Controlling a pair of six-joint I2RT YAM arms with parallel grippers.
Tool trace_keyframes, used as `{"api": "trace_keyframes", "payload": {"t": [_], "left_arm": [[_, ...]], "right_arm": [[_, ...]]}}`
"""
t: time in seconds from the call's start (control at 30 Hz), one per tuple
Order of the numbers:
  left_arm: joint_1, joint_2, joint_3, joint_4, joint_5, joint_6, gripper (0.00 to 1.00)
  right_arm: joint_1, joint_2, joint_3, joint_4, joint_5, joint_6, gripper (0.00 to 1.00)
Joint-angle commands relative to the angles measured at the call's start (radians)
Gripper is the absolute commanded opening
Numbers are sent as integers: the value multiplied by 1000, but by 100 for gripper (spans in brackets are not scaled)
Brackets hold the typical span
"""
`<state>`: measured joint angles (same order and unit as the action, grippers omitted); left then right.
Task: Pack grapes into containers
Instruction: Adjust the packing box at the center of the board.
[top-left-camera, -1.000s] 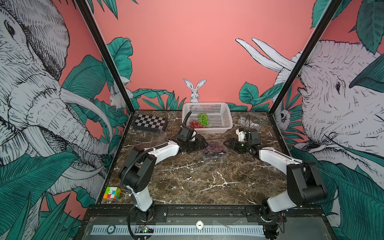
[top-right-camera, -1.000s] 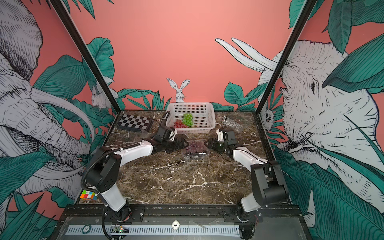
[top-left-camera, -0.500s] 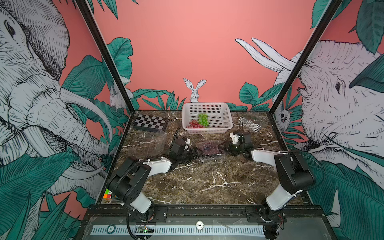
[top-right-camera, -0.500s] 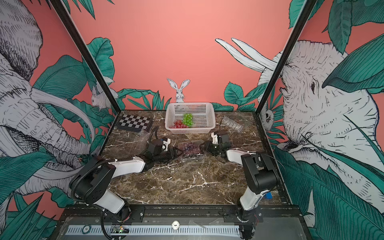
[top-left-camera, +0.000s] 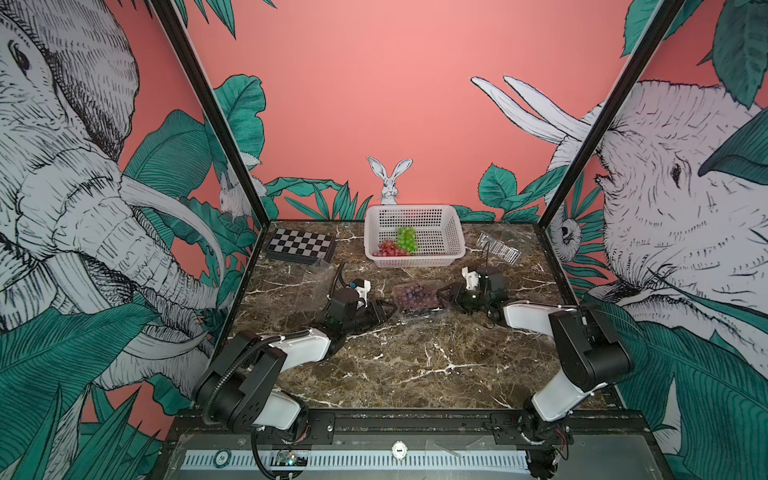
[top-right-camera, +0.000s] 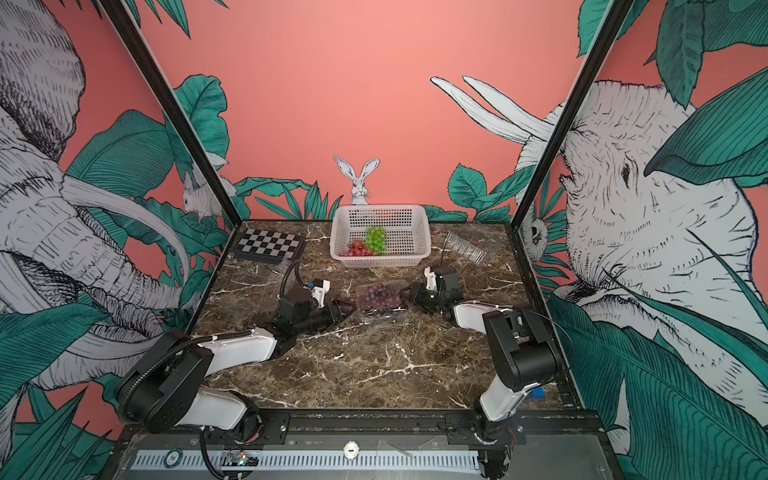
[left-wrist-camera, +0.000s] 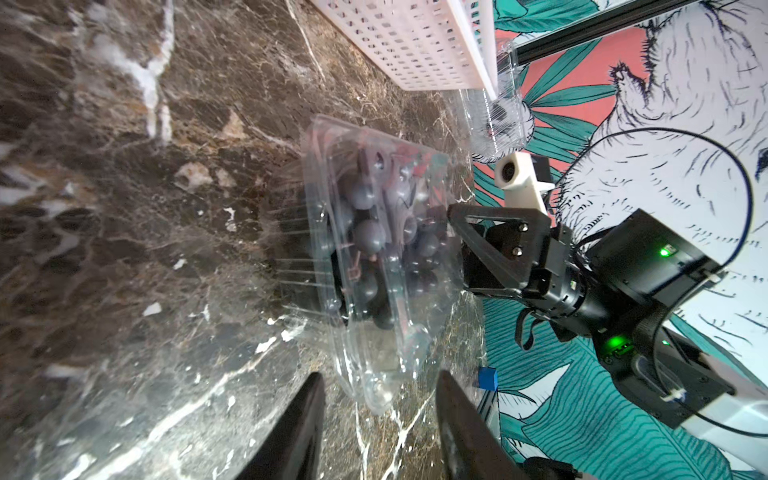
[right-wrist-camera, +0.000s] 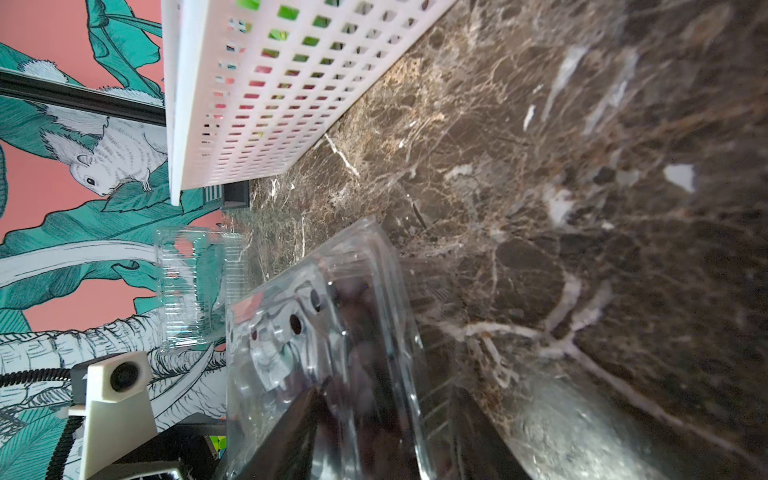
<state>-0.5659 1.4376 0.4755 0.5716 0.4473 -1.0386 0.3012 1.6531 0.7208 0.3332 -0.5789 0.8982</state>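
Left arm (top-left-camera: 299, 349) reaching forward | clear ribbed container (left-wrist-camera: 365, 386) | round dark grapes (left-wrist-camera: 368, 239) inside

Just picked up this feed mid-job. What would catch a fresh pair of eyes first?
First is the clear container of dark purple grapes in the middle of the marble table, with the left gripper and right gripper at opposite ends of it. Behind it, by the back wall, the white basket holds red grapes and green grapes.
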Motion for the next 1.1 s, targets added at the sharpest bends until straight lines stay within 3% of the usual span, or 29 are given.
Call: {"api": "trace_keyframes", "payload": {"t": [0.0,0.73,1.07], "left_arm": [[0,44,-14,74,31,-37,40],[-72,150,11,134,28,-77,28],[-75,199,118,36,20,-20,30]], "right_arm": [[6,-8,-22,2,19,11,50],[8,-19,-41,22,22,31,49],[3,-43,-46,-20,45,16,49]]}}
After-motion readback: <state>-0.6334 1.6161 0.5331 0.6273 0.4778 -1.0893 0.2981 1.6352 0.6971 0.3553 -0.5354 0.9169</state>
